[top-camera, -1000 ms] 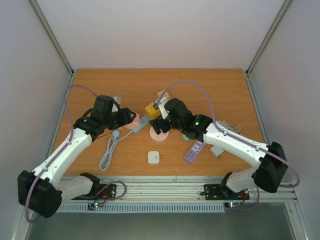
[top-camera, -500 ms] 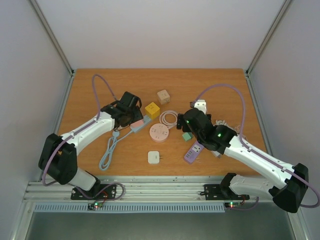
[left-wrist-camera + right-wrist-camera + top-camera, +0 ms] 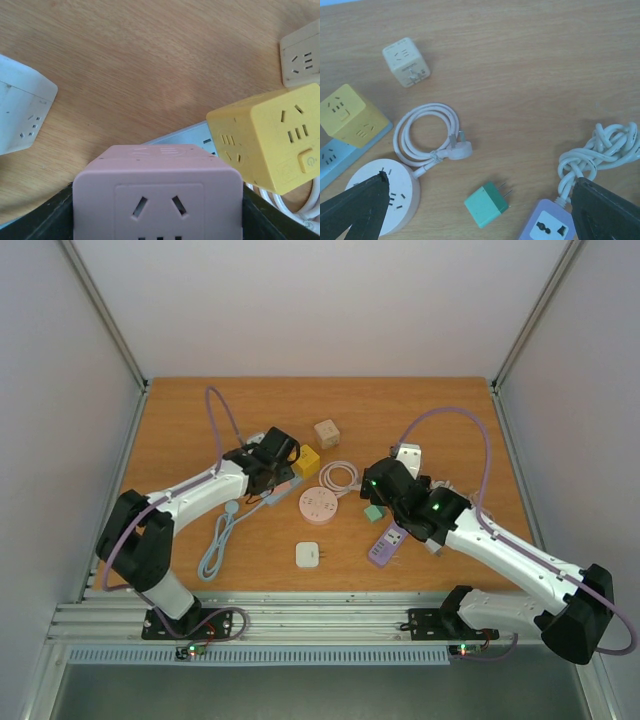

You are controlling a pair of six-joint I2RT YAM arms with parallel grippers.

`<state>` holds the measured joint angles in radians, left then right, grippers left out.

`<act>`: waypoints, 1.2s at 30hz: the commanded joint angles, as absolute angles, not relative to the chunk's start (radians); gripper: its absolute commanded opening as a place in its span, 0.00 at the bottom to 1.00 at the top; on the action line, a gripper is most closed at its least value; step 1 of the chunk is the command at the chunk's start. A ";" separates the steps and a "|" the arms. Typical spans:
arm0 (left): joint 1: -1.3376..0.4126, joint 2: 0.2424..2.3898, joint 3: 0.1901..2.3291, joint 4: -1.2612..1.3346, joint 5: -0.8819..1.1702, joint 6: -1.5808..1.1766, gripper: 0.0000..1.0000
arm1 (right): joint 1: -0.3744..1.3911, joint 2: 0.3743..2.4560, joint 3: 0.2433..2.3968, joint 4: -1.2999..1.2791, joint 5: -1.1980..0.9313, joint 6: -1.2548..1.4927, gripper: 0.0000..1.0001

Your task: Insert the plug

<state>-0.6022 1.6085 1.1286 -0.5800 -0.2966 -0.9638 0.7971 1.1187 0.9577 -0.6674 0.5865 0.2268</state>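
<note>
My left gripper [image 3: 277, 468] is shut on a pink cube socket [image 3: 157, 192], which fills the bottom of the left wrist view with its socket face towards the camera. It sits just left of a yellow cube socket [image 3: 270, 140]. A green two-pin plug [image 3: 487, 204] lies on the table, also seen in the top view [image 3: 373, 512]. My right gripper [image 3: 480, 177] is open wide above it, one finger on each side and not touching it. A round pink power strip [image 3: 395, 197] lies to the left of the plug.
A beige cube [image 3: 326, 432], the yellow cube [image 3: 305, 460], a coiled white cord with its plug [image 3: 457, 149], a purple strip [image 3: 388, 543], a knotted white cord [image 3: 600, 155], a blue-grey strip [image 3: 190, 137], a small white socket [image 3: 308, 554] and a white cube [image 3: 20, 120] crowd the table's middle.
My left arm has swung right with the pink cube, up to the yellow cube. My right arm has pulled back from the centre to above the green plug.
</note>
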 commanded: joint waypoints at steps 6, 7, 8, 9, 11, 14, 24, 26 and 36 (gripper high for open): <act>-0.606 1.667 1.185 -0.533 -0.356 -1.115 0.25 | 0.780 1.141 0.956 -0.689 0.615 0.275 0.99; -0.606 1.682 1.197 -0.532 -0.351 -1.115 0.25 | 0.778 1.143 0.956 -0.690 0.614 0.275 0.98; -0.606 1.693 1.210 -0.535 -0.344 -1.113 0.25 | 0.776 1.147 0.957 -0.692 0.615 0.275 0.98; -0.606 1.703 1.222 -0.536 -0.335 -1.112 0.25 | 0.775 1.148 0.957 -0.695 0.614 0.274 0.98; -0.606 1.716 1.236 -0.537 -0.319 -1.112 0.24 | 0.772 1.152 0.956 -0.699 0.615 0.276 0.98; -0.605 1.721 1.238 -0.536 -0.313 -1.126 0.25 | 0.765 1.154 0.955 -0.704 0.615 0.281 0.98; -0.606 1.778 1.281 -0.626 -0.296 -1.172 0.25 | 0.747 1.161 0.951 -0.716 0.615 0.286 0.99; -0.606 1.783 1.277 -0.631 -0.300 -1.182 0.25 | 0.745 1.163 0.950 -0.718 0.615 0.287 0.99; -0.606 1.796 1.297 -0.708 -0.337 -1.167 0.23 | 0.732 1.166 0.950 -0.723 0.616 0.283 0.98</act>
<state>-0.6029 1.7771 1.2766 -0.6281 -0.2909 -1.1713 0.7403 1.1606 0.9562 -0.7074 0.5869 0.2626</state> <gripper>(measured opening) 0.622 0.986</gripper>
